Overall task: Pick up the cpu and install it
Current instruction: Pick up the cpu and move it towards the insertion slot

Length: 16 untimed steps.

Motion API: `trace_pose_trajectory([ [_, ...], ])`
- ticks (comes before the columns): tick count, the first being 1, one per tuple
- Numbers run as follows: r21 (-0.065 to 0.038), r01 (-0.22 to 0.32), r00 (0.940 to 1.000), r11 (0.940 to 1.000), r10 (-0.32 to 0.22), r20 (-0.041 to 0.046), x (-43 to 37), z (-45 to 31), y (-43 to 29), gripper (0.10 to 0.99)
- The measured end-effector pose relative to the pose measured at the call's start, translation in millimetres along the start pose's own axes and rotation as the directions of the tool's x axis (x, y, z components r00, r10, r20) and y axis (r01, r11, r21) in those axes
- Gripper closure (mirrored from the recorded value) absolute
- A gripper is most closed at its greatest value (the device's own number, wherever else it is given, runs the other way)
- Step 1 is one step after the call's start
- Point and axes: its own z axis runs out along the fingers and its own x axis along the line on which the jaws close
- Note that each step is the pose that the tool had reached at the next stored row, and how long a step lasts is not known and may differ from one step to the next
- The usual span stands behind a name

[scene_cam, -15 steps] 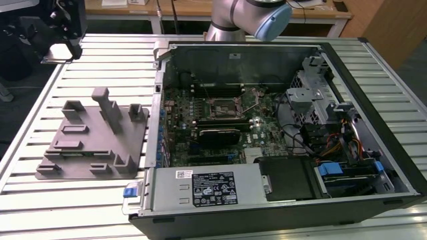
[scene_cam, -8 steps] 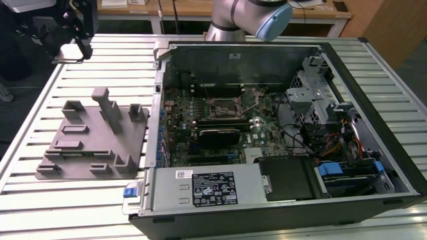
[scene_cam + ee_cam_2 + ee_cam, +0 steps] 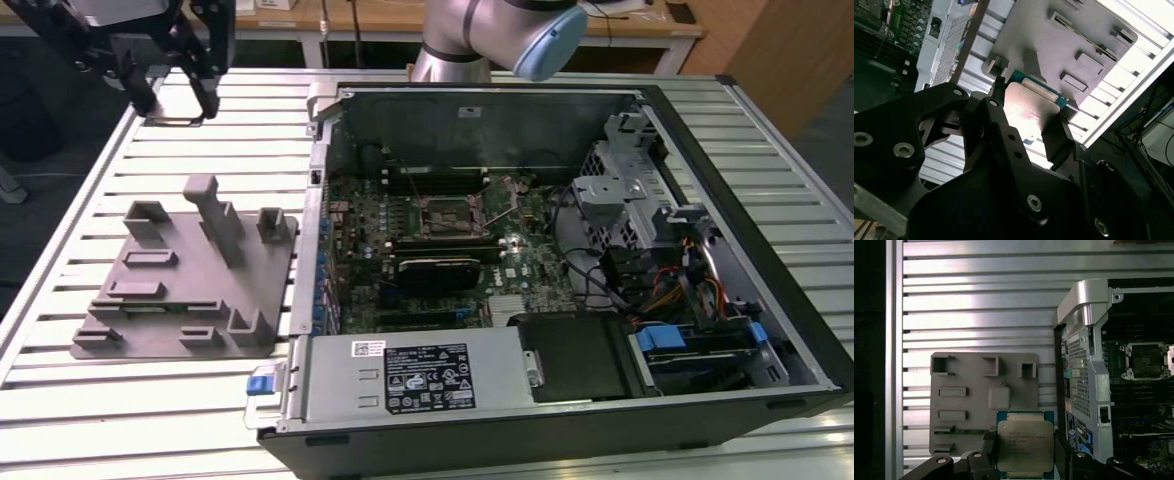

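My gripper (image 3: 172,103) hangs high over the far end of the slatted table, at the exterior view's left, and is shut on the cpu (image 3: 175,119). In both wrist views the cpu (image 3: 1025,447) (image 3: 1026,107) is a flat square chip with a shiny metal top and a green rim. Black fingers (image 3: 988,442) clamp two opposite edges of it. The grey plastic tray (image 3: 187,285) (image 3: 969,405) lies on the table below it. The bare black socket (image 3: 447,212) (image 3: 1145,360) sits on the motherboard inside the open computer case.
The open case (image 3: 694,130) takes up the middle and the exterior view's right, with its metal wall (image 3: 1089,330) beside the tray. Inside are a power supply (image 3: 414,375), cables and a drive cage (image 3: 627,190). The tray's upright posts (image 3: 207,210) stand near the case wall.
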Motion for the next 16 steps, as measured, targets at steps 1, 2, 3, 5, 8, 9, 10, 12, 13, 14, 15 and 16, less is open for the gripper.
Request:
trace_pose_trajectory([
  [1, 0.000, 0.000, 1.0000, 1.0000, 0.000, 0.0000, -3.1, 0.0, 0.1, 0.541],
  [2, 0.000, 0.000, 1.0000, 1.0000, 0.000, 0.0001, -6.2, 0.1, 0.3, 0.541],
  [3, 0.000, 0.000, 1.0000, 1.0000, 0.000, 0.0001, -9.3, 0.1, 0.4, 0.541],
  [5, 0.000, 0.000, 1.0000, 1.0000, 0.000, 0.0001, -15.6, 0.1, 0.7, 0.541],
  [8, 0.000, 0.000, 1.0000, 1.0000, 0.000, 0.0001, -24.7, 0.2, 1.1, 0.541],
  [9, 0.000, 0.000, 1.0000, 1.0000, 0.000, 0.0000, -27.7, 0.1, 1.3, 0.541],
  [10, 0.000, 0.000, 1.0000, 1.0000, 0.000, 0.0000, -30.7, 0.2, 1.4, 0.541],
  [12, 0.000, 0.000, 1.0000, 1.0000, 0.000, 0.0000, -36.7, 0.2, 1.7, 0.541],
  [13, 0.000, 0.000, 1.0000, 1.0000, 0.000, 0.0001, -39.8, 0.2, 1.9, 0.541],
  [14, 0.000, 0.000, 1.0000, 1.0000, 0.000, 0.0001, -43.1, 0.3, 2.0, 0.541],
  [15, 0.000, 0.000, 1.0000, 1.0000, 0.000, 0.0001, -46.2, 0.3, 2.2, 0.541],
  [16, 0.000, 0.000, 1.0000, 1.0000, 0.000, 0.0000, -49.3, 0.3, 2.3, 0.541],
])
